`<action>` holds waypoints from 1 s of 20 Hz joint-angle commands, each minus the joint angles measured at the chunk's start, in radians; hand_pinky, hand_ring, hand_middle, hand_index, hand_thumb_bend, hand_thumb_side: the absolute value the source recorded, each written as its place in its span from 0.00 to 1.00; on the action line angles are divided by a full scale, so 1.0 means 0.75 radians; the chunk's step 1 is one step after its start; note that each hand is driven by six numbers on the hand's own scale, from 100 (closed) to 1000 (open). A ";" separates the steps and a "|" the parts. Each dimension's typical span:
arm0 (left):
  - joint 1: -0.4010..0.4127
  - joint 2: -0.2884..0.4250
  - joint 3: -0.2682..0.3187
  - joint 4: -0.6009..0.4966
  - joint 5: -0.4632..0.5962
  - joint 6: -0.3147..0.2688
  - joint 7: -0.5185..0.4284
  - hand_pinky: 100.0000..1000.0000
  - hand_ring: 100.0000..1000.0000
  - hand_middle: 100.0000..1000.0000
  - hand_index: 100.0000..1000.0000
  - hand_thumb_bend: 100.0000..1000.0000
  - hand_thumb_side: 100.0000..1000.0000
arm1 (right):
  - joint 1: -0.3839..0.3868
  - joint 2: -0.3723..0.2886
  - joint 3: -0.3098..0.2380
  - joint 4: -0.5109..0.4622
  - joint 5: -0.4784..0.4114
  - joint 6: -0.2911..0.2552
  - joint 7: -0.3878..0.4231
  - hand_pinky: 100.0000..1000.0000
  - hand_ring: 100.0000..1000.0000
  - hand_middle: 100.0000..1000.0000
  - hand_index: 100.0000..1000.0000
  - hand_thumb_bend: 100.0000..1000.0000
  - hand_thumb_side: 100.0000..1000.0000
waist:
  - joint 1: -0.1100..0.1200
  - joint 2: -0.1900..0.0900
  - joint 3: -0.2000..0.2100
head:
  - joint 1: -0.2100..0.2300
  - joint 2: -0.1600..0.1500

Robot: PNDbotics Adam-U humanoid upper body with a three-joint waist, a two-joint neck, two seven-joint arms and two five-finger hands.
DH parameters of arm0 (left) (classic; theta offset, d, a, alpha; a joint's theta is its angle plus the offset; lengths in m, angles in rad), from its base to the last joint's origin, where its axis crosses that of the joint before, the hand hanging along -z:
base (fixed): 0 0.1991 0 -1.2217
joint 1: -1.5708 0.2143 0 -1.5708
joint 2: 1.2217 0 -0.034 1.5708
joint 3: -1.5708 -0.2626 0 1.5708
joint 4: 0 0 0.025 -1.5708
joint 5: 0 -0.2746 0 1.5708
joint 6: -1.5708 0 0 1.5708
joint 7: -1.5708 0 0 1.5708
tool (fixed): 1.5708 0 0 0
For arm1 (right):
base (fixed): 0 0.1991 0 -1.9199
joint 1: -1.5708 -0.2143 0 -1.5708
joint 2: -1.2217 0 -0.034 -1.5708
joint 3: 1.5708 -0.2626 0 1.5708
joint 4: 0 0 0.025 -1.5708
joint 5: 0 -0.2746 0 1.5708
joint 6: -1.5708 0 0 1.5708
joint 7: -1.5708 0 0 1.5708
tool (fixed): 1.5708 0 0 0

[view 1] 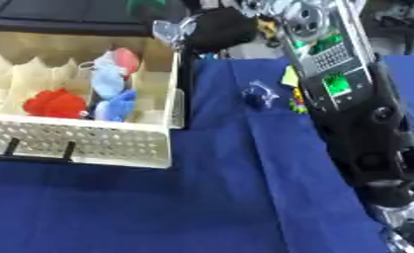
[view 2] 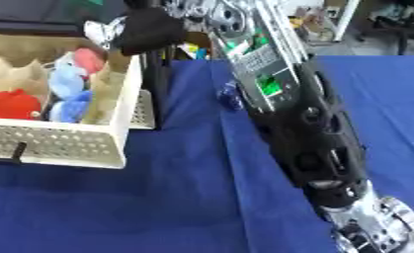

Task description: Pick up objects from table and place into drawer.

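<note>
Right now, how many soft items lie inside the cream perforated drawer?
3, possibly more hidden: a red fuzzy item in the left compartment, and a pink-and-blue item behind a blue fabric item in the right one.

The counter [view 1: 201, 207] is covered by a blue cloth [view 1: 244, 188], which is creased along a line running toward the near edge. Beyond the cloth's far edge, at the top right, a cluttered floor area [view 2: 392, 29] with dark, blurred shapes is seen. Beyond the cloth's far left corner, a dark flat surface [view 1: 63, 12] is visible.
</note>
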 commanded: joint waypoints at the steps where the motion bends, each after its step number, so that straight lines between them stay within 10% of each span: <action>1: -0.012 0.028 -0.003 -0.017 0.006 -0.001 -0.007 0.62 0.62 0.79 0.85 0.22 1.00 | -0.016 0.002 0.007 0.004 -0.016 -0.023 0.026 0.52 0.74 0.21 0.61 0.10 0.56 | 0.005 -0.020 0.003 | -0.004 -0.005; 9: -0.012 0.030 -0.003 -0.017 0.008 0.001 -0.009 0.62 0.62 0.79 0.85 0.22 1.00 | -0.020 0.009 0.018 0.009 -0.038 -0.075 0.089 0.58 0.82 0.39 0.73 0.24 0.63 | 0.003 -0.022 0.004 | -0.005 -0.006; 20: -0.004 0.027 -0.002 -0.017 0.009 -0.004 -0.010 0.62 0.62 0.79 0.85 0.22 1.00 | -0.009 -0.019 -0.041 -0.053 -0.087 -0.022 0.036 0.54 0.81 0.36 0.71 0.23 0.59 | 0.012 -0.024 -0.002 | -0.001 -0.009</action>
